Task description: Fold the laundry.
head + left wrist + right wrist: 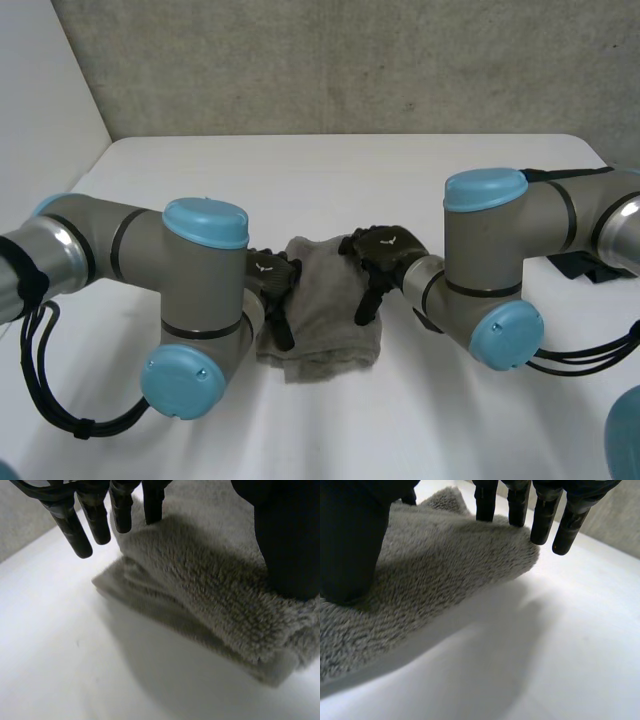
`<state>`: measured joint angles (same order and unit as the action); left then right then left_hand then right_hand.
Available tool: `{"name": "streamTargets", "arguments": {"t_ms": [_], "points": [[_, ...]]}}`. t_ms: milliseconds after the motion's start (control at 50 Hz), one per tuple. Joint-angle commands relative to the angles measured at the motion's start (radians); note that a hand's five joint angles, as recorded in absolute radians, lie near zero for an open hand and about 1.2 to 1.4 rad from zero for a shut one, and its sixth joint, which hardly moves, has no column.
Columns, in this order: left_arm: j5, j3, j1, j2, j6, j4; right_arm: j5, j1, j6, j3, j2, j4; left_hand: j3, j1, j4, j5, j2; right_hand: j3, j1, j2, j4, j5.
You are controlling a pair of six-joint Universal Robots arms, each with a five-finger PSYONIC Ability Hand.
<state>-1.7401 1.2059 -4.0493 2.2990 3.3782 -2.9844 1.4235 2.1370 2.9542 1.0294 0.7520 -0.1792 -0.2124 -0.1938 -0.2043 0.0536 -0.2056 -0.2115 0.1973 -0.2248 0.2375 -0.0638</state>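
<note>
A small grey fluffy towel [322, 308] lies folded in a thick pad on the white table [330, 170] between my two arms. My left hand [272, 280] is at the towel's left edge, fingers straight and pointing more sideways than down. In the left wrist view the fingers [95, 520] hang over the towel's [200, 580] edge and the thumb rests on its top. My right hand [378, 258] is at the towel's right edge, open. In the right wrist view its fingers [545, 515] stand straight past the towel's [445, 565] rim, the thumb lying on the pile.
A black object [585, 268] sits at the table's right side behind my right arm. A grey wall [350, 60] stands along the table's far edge. Bare table stretches in front of the towel and behind it.
</note>
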Motion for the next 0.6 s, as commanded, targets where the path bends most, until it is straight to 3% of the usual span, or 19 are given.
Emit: {"name": "streamTargets", "arguments": {"t_ms": [20,140,300,380,600], "points": [[0.008,0.023,0.000,-0.142,-0.007,-0.005,0.051,-0.014,0.000,0.027,0.142,0.014,0.016,-0.002,0.008,-0.032,0.010,0.037,-0.023,0.050,-0.063,0.064],[0.097,0.035,-0.048,-0.295,-0.011,-0.010,0.103,-0.022,0.003,0.178,0.306,0.089,0.019,0.001,0.011,-0.035,0.013,0.037,-0.023,0.050,-0.063,0.064],[0.396,0.038,-0.132,-0.453,-0.083,0.037,0.098,-0.014,0.003,0.443,0.458,0.210,0.016,-0.002,0.008,-0.032,0.010,0.037,-0.023,0.050,-0.063,0.064],[0.483,0.020,-0.190,-0.467,-0.138,0.106,0.094,0.004,0.005,0.549,0.490,0.250,0.011,-0.008,0.003,-0.026,0.004,0.037,-0.023,0.050,-0.063,0.064],[0.518,0.003,-0.224,-0.469,-0.174,0.142,0.100,0.139,0.000,0.669,0.399,0.431,0.008,-0.011,0.000,-0.023,0.001,0.037,-0.023,0.050,-0.063,0.064]]}}
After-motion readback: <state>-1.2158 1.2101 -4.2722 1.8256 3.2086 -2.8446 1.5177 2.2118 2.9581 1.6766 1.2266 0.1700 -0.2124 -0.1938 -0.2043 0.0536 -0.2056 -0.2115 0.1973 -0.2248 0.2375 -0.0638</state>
